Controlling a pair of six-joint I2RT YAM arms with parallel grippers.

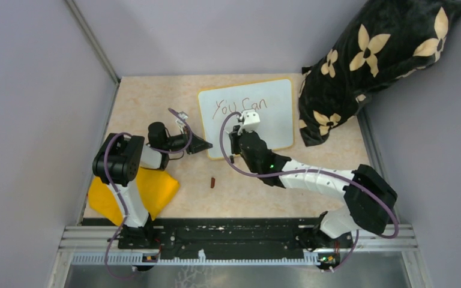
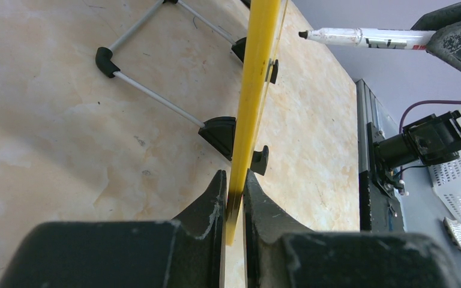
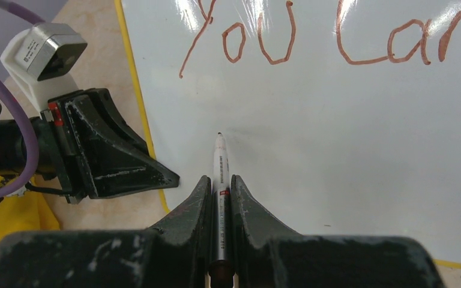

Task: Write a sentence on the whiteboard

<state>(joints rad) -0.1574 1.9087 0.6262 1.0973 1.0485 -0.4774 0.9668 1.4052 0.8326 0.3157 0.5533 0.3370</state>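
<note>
The whiteboard [image 1: 270, 114] stands tilted on its feet at the back middle of the table, with a yellow frame [image 2: 255, 90]. The sentence [image 3: 336, 42] reads "You Can" in thin reddish-brown strokes along the top of the board. My left gripper [image 2: 235, 186] is shut on the whiteboard's left yellow edge, and it shows at the board's lower left corner [image 1: 207, 144]. My right gripper [image 3: 221, 183] is shut on a white marker [image 3: 220, 168] and sits over the blank lower left of the board [image 1: 238, 133]. In the left wrist view the marker [image 2: 366, 38] stops a small gap short of the board.
A black pillow with beige flowers [image 1: 372, 60] leans at the back right, next to the board. A yellow cloth [image 1: 156, 189] lies under the left arm. A small reddish-brown cap [image 1: 213, 182] rests on the table in front of the board. Grey walls close both sides.
</note>
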